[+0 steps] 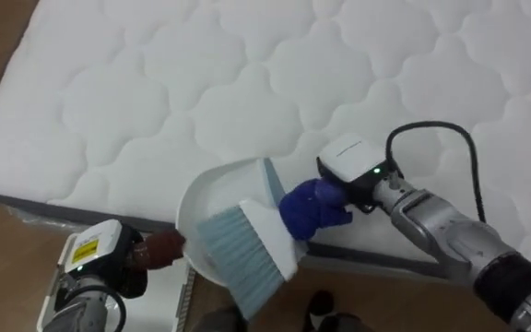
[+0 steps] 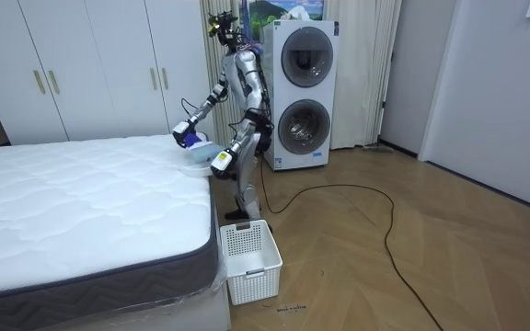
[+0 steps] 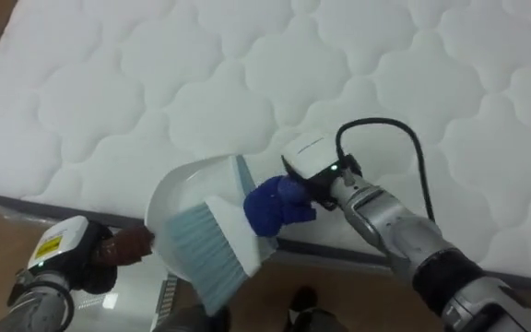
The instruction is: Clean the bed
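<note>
The robot's silver-grey body has a metallic right forearm with a black sleeve towards the elbow, a black cable looping over a white wrist box with a small green light behind the blue right hand (image 1: 316, 207), and a yellow-labelled white box behind the dark reddish-brown left hand (image 1: 161, 247).

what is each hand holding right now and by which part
The right robot hand grips the brush by its handle end; the left robot hand holds the dustpan at its left edge, likely its handle.
</note>
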